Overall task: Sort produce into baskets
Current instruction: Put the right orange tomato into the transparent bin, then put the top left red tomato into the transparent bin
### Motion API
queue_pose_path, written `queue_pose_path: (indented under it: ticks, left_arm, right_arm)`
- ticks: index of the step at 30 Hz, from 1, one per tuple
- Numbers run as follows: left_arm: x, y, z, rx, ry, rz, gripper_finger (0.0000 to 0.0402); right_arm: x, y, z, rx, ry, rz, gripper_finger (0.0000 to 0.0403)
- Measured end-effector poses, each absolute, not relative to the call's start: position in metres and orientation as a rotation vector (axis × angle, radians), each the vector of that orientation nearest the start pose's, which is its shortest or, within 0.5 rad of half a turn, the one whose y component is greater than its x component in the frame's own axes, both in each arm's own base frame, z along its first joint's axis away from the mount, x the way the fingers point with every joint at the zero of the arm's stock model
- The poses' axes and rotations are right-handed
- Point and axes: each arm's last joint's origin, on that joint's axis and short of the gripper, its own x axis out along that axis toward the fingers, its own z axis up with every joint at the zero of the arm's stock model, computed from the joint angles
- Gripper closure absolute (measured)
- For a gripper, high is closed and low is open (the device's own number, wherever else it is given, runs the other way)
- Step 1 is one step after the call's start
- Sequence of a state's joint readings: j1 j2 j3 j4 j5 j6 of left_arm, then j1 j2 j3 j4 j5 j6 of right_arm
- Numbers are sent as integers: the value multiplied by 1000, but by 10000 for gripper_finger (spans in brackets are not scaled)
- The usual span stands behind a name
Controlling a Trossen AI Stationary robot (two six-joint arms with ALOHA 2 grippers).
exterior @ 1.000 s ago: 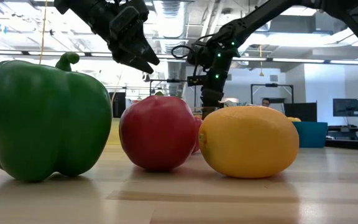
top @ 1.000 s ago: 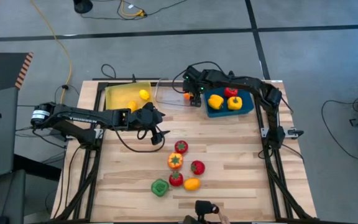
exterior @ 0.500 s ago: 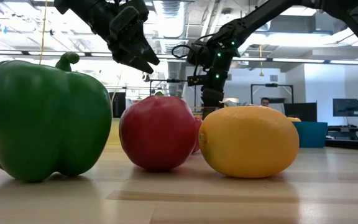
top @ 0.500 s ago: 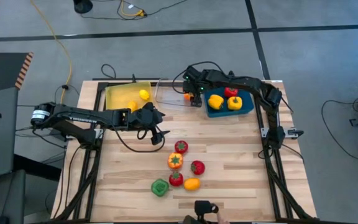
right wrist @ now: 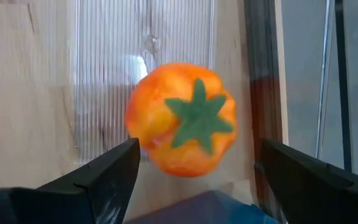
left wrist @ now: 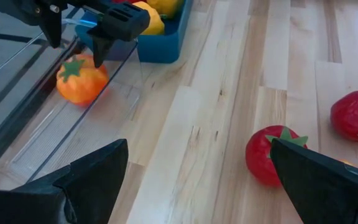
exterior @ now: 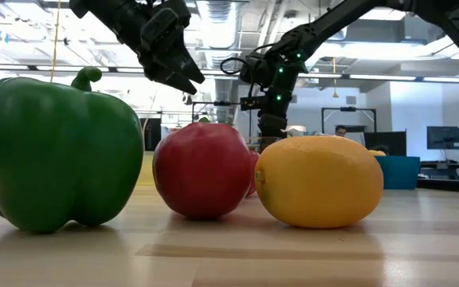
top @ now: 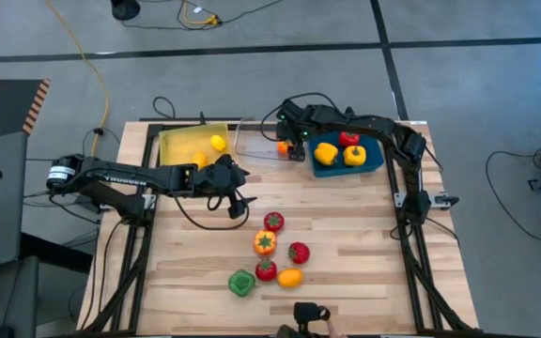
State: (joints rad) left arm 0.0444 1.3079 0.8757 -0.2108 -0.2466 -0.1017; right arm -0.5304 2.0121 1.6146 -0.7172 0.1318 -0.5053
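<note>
Both grippers (top: pixel 242 205) (top: pixel 292 150) and produce (top: pixel 272 247) remain unmoved.

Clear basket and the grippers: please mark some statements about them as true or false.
1. An orange fruit lies in the clear basket. True.
2. The right gripper holds that fruit. False: its fingers stand open on either side, apart from it.
3. The left gripper is over the blue basket. False: it is over the bare table, open and empty.
4. The blue basket holds two yellow peppers. True.
</note>
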Motion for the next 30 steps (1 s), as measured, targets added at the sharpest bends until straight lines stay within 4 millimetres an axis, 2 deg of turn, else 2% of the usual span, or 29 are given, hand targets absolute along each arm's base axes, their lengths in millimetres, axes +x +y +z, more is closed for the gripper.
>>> queue_pose_path:
  ticks: [9, 12, 16, 21, 26, 30]
  left_arm:
    - [275, 19, 253, -32, 626, 313, 19]
    - [276, 19, 254, -43, 613, 316, 19]
    - [279, 19, 258, -86, 554, 299, 19]
    - [283, 15, 263, -110, 490, 280, 19]
    - [284, 6, 265, -114, 470, 249, 19]
    - [285, -1, 265, -128, 461, 234, 19]
  right_arm:
    - [364, -218, 216, -221, 1230, -308, 22]
    - [363, -219, 224, -239, 1259, -340, 21]
    - [367, -222, 248, -250, 1239, -377, 21]
    - [373, -221, 287, -272, 1168, -397, 21]
    - [375, -211, 322, -290, 1133, -389, 21]
    - [369, -197, 344, -300, 1139, -364, 21]
